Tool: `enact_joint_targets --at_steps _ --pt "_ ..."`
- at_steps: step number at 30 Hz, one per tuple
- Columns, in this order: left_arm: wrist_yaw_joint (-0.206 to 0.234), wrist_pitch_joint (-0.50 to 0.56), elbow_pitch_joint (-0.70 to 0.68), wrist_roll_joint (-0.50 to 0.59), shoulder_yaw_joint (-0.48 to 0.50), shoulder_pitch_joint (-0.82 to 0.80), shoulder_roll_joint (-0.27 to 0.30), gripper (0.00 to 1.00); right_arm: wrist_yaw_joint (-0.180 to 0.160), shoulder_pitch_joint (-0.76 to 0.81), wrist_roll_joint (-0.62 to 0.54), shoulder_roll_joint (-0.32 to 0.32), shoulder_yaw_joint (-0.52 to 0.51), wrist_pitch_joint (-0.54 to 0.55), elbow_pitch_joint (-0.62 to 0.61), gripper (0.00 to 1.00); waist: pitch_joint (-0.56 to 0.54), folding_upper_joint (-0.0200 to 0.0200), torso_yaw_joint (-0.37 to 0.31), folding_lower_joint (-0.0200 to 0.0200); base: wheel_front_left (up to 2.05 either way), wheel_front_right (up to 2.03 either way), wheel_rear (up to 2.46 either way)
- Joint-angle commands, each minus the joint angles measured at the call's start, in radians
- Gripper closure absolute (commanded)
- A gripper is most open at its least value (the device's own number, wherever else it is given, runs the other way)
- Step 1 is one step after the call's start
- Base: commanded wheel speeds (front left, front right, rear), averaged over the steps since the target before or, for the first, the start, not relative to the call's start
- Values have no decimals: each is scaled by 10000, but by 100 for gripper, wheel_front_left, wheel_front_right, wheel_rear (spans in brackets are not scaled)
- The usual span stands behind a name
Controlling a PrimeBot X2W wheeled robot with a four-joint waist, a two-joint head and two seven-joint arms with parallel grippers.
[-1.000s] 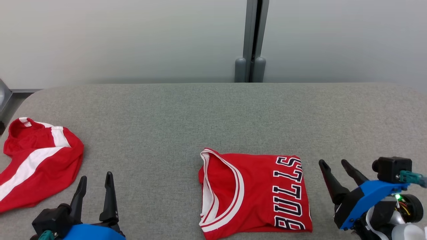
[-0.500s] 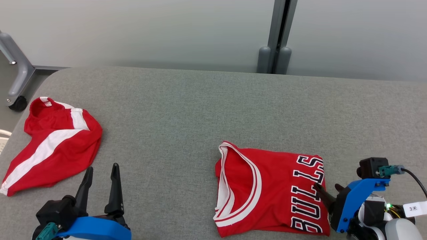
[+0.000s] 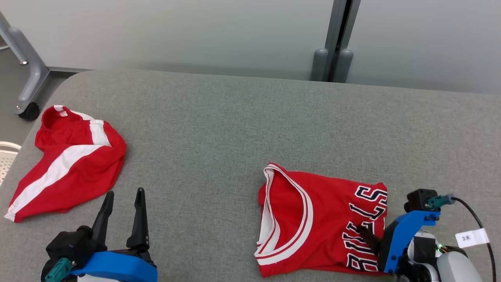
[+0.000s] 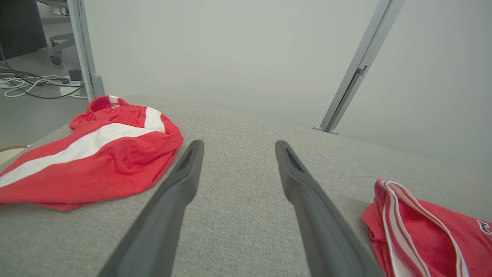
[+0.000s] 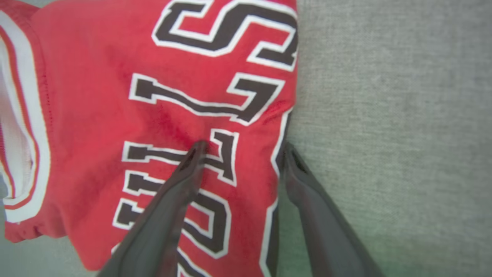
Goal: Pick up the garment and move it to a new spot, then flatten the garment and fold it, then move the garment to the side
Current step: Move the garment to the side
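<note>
Folded Bulls jersey (image 3: 325, 211), 5 o'clock on table (image 3: 219, 129): right gripper (image 5: 243, 148), jaws spread, straddles its 3 o'clock edge; advise pinching every layer before dragging; left gripper (image 3: 124, 192) likewise spread, idle.

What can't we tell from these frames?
- Right wrist view: whether the outer finger of the right gripper is under or beside the edge of the folded red BULLS jersey; blurred.
- Head view: its fingers, mostly behind the blue bracket.
- Left wrist view: jersey lettering, cut by right edge.
- Head view: type of the crumpled red white-striped garment; bunched.
</note>
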Motion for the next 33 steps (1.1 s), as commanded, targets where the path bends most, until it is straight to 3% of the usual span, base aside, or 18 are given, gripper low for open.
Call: enact_joint_targets --at_steps 1,2,4,8,12,13,16,17,18,25,33 --pt "-13 6 -33 37 -37 -170 50 0 7 11 63 136 388 235 345 16 32 -1 -1 0 0 0 0" --pt "-11 5 -51 29 -47 -176 48 0 14 -34 -65 144 537 258 355 58 65 -1 0 0 0 0 0" --pt "-9 -8 -81 19 -59 -215 35 0 16 -236 -479 144 804 262 228 100 167 -1 4 0 0 0 0" --pt "-45 -75 -155 19 -91 -369 9 0 3 -960 -1451 -459 1580 167 -248 100 508 -1 -21 0 0 0 0" --pt "-66 -152 -264 78 -125 -582 -11 0 0 -2051 -1543 -1602 2926 360 -540 100 1040 -1 -95 0 0 0 0" --pt "-66 -152 -264 78 -125 -582 -11 0 0 -2051 -1543 -1602 2926 360 -540 100 1040 -1 -95 0 0 0 0" --pt "-155 -247 -361 123 -181 -894 -21 0 0 -3063 -1391 -2606 3561 389 -594 100 1561 -1 -153 0 0 0 0" --pt "-242 -340 -415 197 -241 -1143 -24 0 0 -3765 -1358 -3257 3756 270 -552 100 1948 -1 -168 0 0 0 0" --pt "-242 -340 -415 197 -241 -1143 -24 0 0 -3765 -1358 -3257 3756 270 -552 100 1948 -1 -168 0 0 0 0" --pt "-547 -663 -316 398 -447 -2162 -184 0 0 -5851 -1485 -5095 3618 -462 21 100 3168 -1 -239 0 0 0 0" --pt "-779 -827 -392 650 -645 -2957 -183 0 0 -6844 -2273 -6355 2028 -1157 876 100 4178 -1 -560 0 0 0 0"
